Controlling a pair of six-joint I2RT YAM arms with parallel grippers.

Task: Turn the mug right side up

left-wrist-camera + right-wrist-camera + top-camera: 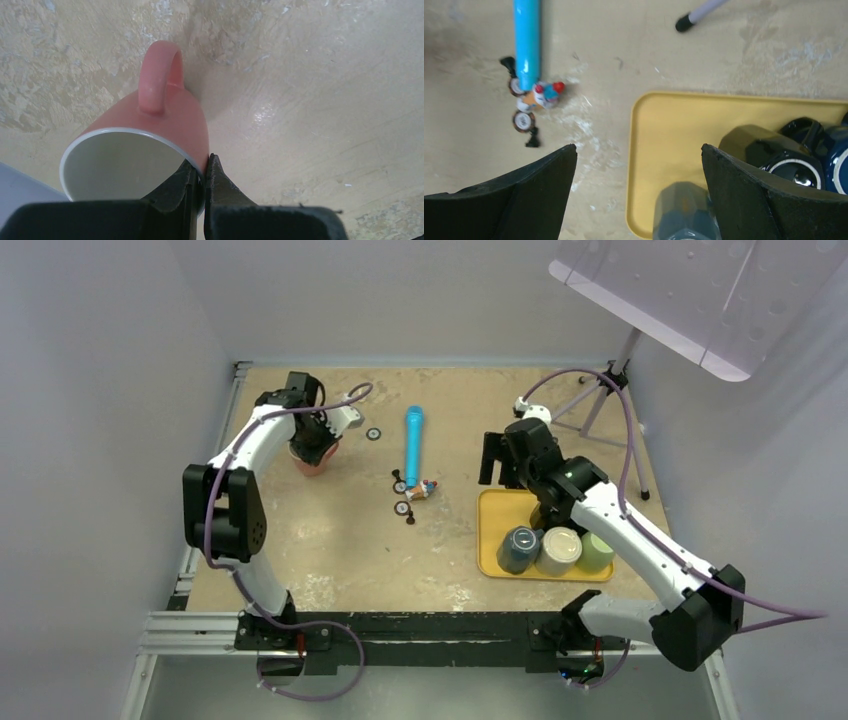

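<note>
- Fingers [223,189] of our left gripper [202,169] pinch the rim [116,131] of the pink mug [176,119], far left on the table [340,540].
- Its mouth faces our wrist, body running away, handle [157,75] about a quarter turn round from the pinch.
- Our right gripper [639,150] hangs spread above the yellow tray [664,130], well apart.

mug [316,466] far left | tube [412,440] centre | tray [497,515] right — cups [558,550] in it

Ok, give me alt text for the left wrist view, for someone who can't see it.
The left gripper is shut on the rim of a pink mug, one finger inside its white interior and one outside. The mug's open mouth faces the camera, its handle uppermost in the picture, a mottled beige table behind.
</note>
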